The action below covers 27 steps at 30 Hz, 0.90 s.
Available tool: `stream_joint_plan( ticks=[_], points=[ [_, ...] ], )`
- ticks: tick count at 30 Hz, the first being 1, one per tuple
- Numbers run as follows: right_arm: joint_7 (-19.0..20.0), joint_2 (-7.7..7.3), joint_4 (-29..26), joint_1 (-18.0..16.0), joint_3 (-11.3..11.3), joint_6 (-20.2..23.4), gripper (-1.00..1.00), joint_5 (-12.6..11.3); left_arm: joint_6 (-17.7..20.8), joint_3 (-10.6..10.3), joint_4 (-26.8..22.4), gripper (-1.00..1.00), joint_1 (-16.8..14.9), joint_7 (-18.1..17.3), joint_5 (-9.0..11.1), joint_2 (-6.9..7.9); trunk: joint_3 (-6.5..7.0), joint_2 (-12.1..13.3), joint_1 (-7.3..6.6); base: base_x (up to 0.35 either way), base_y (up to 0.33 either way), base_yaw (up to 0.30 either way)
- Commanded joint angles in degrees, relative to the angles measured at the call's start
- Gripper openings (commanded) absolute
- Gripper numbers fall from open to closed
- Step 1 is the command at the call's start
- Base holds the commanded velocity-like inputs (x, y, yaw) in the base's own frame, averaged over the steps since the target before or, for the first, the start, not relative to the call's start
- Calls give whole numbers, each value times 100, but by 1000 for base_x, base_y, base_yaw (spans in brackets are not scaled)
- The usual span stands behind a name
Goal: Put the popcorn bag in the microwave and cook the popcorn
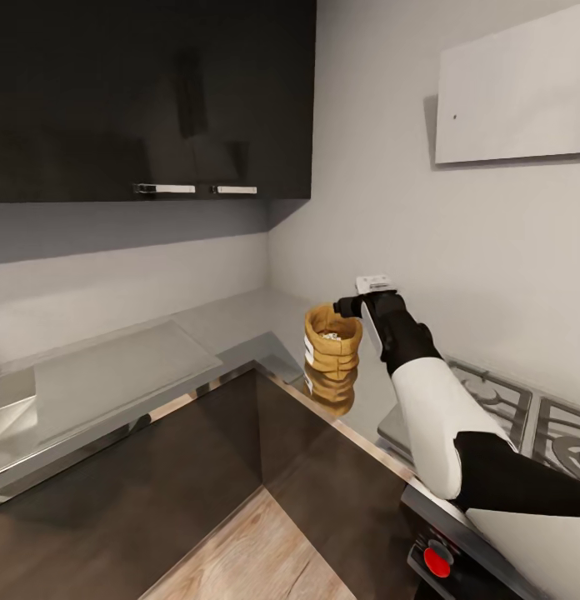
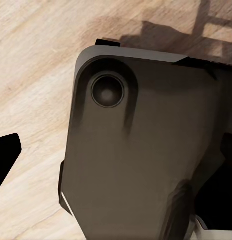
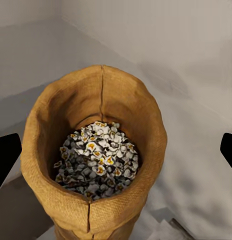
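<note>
Popcorn bag (image 1: 332, 357) stands upright on the grey countertop (image 1: 232, 321), at the inner corner of the L, right at the counter's near edge. Mouth open, rolled rim, white label on its left face. Right wrist view looks straight down into the bag (image 3: 93, 150): white-and-yellow popcorn (image 3: 97, 160) fills the bottom.

Right gripper (image 1: 347, 308) is at the bag's right rim, far side, arm reaching in from the right over the gas hob (image 1: 511, 408). In the right wrist view the two dark fingertips (image 3: 6, 157) sit wide apart, one on each side of the bag, neither touching it, so the claw is spread and holds nothing.

Left wrist view: a dark grey part of the robot's own body (image 2: 141, 150) with a round recess, over the light wood plank floor (image 2: 31, 65). Two dark fingertips show wide apart, one at each side edge; the left claw is spread.

Dark wall cabinets (image 1: 148, 92) hang over the far-left counter run; a red knob (image 1: 437, 562) sits on the cooker front, near right.
</note>
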Motion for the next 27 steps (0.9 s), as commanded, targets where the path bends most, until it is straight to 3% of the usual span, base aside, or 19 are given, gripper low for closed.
stream_joint_plan(
  ticks=[1, 6, 17, 27],
  points=[
    [15, 7, 10, 2, -27, 11, 100, 30, -13, 3, -2, 100, -1, 6, 33, 0, -6, -4, 0, 0, 0, 0],
    [-11, 7, 58, 198, -28, -74, 100, 55, -13, 3, -2, 100, -1, 6, 33, -4, -6, -4, 0, 0, 0, 0],
    [3, 7, 79, 216, -31, -132, 100, 29, -13, 3, -2, 100, -1, 6, 33, -7, -6, -4, 0, 0, 0, 0],
    [17, -24, 30, 216, -171, -132, 100, 38, -13, 3, -2, 100, -1, 6, 33, -2, -6, -4, 0, 73, -10, 0]
  ],
)
